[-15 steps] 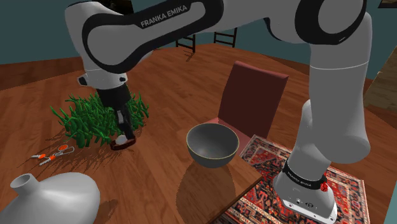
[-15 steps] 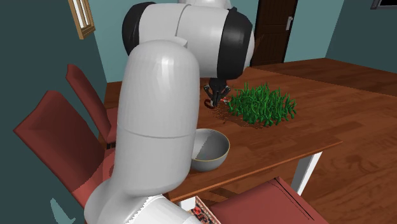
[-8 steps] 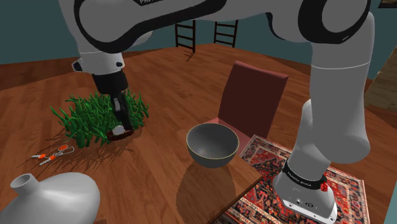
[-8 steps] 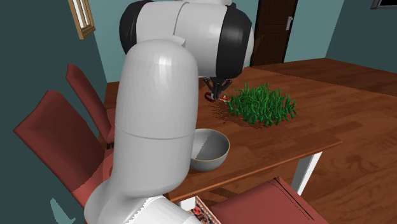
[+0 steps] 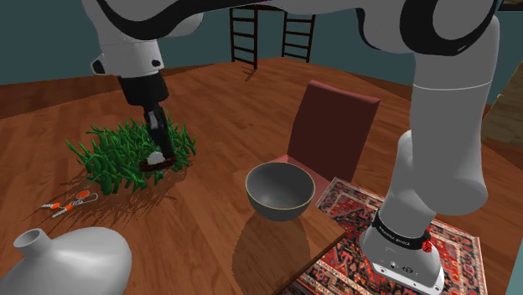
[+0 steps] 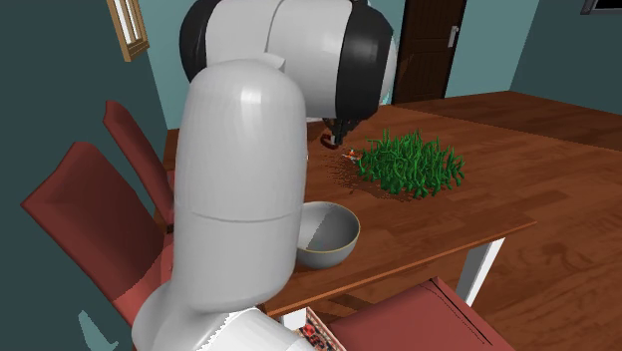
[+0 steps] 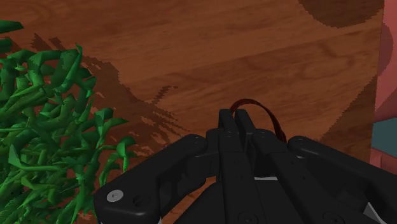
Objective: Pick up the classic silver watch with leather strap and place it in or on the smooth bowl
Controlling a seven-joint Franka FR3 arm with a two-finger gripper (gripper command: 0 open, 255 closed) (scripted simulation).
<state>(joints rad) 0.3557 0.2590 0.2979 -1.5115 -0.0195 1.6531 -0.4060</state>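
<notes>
I see a black gripper (image 7: 236, 124), a watch (image 5: 156, 159) with a red-brown strap, a grey gold-rimmed bowl (image 5: 280, 199), a green plant (image 5: 113, 155), a brown woodgrain table (image 5: 209, 109) and a red patterned rug (image 5: 352, 203).

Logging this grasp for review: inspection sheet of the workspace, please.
Surface: wooden table, level.
Job's things: watch, brown strap, clasped in the gripper beside the plant; grey bowl upright, empty, near the table edge.
Clutter: green plant; white jug; small orange-handled item.
Grippers: gripper shut on the watch.
Cables: nothing seen.
Surroundings: red chair, patterned rug, teal wall.
</notes>
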